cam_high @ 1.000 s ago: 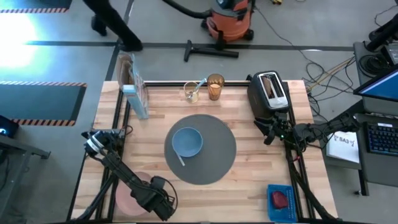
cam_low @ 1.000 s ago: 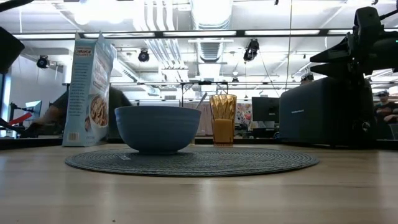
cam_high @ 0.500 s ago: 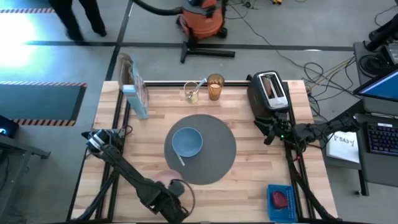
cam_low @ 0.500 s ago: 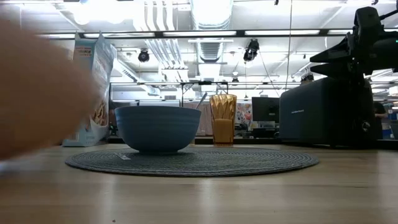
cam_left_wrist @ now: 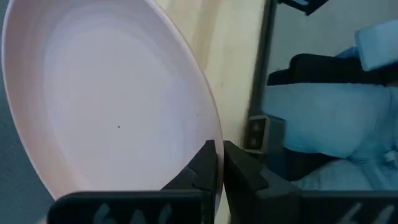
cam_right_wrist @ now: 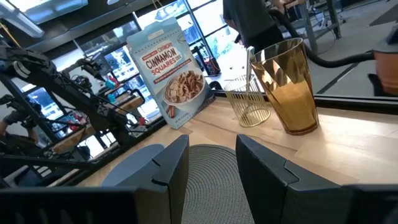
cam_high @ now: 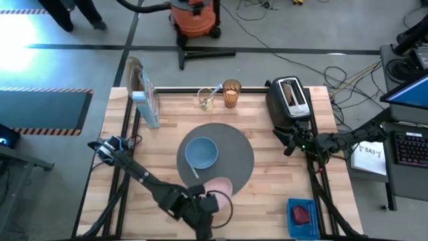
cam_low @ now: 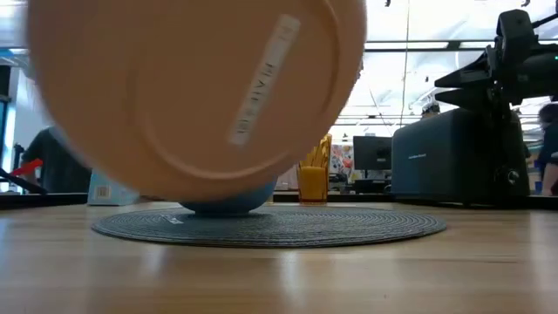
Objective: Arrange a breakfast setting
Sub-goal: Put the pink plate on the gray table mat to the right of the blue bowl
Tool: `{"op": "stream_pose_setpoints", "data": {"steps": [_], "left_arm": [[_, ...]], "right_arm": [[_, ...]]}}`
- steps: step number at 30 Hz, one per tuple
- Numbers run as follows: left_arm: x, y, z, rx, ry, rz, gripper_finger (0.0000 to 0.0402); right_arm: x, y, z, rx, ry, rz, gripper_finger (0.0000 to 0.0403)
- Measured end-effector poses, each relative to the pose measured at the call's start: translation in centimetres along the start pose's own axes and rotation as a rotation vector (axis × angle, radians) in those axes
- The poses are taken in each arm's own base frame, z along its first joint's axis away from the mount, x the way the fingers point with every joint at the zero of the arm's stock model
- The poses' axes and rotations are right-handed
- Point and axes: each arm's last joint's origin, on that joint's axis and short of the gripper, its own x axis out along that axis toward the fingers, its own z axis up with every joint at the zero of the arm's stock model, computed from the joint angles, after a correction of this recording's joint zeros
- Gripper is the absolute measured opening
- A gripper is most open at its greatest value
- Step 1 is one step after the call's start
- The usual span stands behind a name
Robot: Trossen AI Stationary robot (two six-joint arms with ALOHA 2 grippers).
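Starting at the table's left side, we see a cereal box standing near the far-left corner, its front legible from the right wrist camera as cinnamon squares. Our left arm reaches in from the left edge and runs along the near edge, where the left gripper has its jaws clamped together on the rim of the pink plate. The left wrist camera shows the two fingers pinching that rim, with the plate tilted. From above, the plate sits over the near edge of the dark-grey mat, and in the low camera its underside fills much of the frame, raised off the wood and slanted, with a label strip across it. The mat lies in the middle of the table, and the blue bowl rests on its left half, with the light-blue spoon lying just beside the bowl toward the near side. Along the far edge stand a gold wire holder with a utensil in it and, just to its right, the amber tumbler. Further right, the black toaster occupies the far-right corner, and our right gripper hovers just in front of it with jaws apart, holding nothing. At the near-right corner a blue tray holds the small red food piece.
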Motion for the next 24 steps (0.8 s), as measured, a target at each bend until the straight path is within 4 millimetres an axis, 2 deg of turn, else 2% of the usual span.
{"op": "stream_pose_setpoints", "data": {"steps": [14, 18, 24], "left_arm": [[1.3, 5.6, 6.4, 0.258, -0.100, 0.029, 0.0000], [2.4, 7.6, 7.8, 0.288, -0.100, 0.069, 0.0000], [5.1, 10.4, 8.8, 0.304, -0.053, 0.135, 0.0000]], "right_arm": [[0.0, 0.0, 0.0, 0.000, 0.000, 0.000, 0.0123], [0.0, 0.0, 0.0, 0.000, 0.000, 0.000, 0.0123], [0.0, 0.0, 0.0, 0.001, 0.000, 0.000, 0.0123]]}}
